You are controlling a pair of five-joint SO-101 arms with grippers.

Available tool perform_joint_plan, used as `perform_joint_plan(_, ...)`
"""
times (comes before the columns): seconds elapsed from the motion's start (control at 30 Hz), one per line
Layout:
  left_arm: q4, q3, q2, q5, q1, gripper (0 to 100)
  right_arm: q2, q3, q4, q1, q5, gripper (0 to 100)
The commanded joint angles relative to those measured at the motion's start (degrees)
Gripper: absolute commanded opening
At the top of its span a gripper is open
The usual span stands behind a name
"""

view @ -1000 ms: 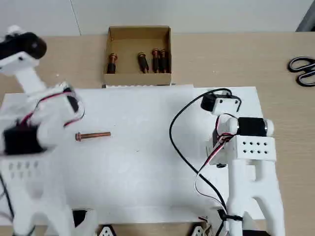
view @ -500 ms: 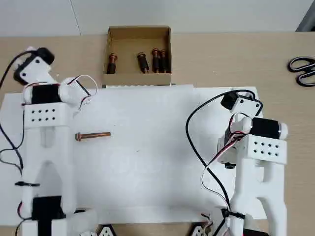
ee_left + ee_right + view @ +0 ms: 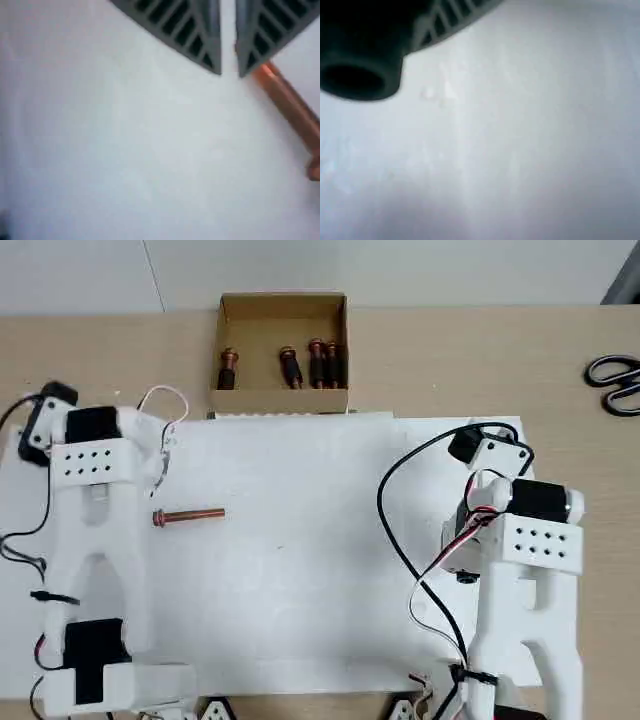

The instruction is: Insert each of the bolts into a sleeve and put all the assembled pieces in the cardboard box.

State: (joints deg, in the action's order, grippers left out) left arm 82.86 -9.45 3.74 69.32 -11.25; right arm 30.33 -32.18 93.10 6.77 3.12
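The copper bolt (image 3: pixel 188 515) is seen lying flat on the white mat (image 3: pixel 300 590), left of centre in the high view, just beside the left arm. The left gripper (image 3: pixel 228 70) is held low over the mat, its jaws drawn almost together on nothing, their tips just beside the bolt's shank. The right gripper (image 3: pixel 420 27) appears clenched on a black sleeve (image 3: pixel 357 75). Four assembled pieces (image 3: pixel 310 365) are lying in the cardboard box (image 3: pixel 283 305) at top centre. The bolt is judged rigid, light, smooth and apt to roll; it is best pinched across mid-shank, with the plain end left free for the sleeve
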Motion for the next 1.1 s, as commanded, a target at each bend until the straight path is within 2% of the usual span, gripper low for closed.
perform_joint_plan(0.0, 0.0, -2.77, 0.26, 0.18, -0.62, 1, 0.66, 2.73, -0.04, 0.66, -0.7, 0.3)
perform_joint_plan(0.27, -0.35, -7.96, 0.26, -2.9, -0.62, 2, 0.4, 2.73, -0.04, 0.66, -0.7, 0.3)
perform_joint_plan(0.5, -3.78, -12.53, 0.26, -3.87, -0.44, 16, 0.22, 2.73, -0.04, 0.66, -0.7, 0.3)
perform_joint_plan(1.07, -17.05, -21.58, 0.26, -4.66, -0.62, 16, 0.57, 2.73, 0.4, 0.66, -0.53, 0.3)
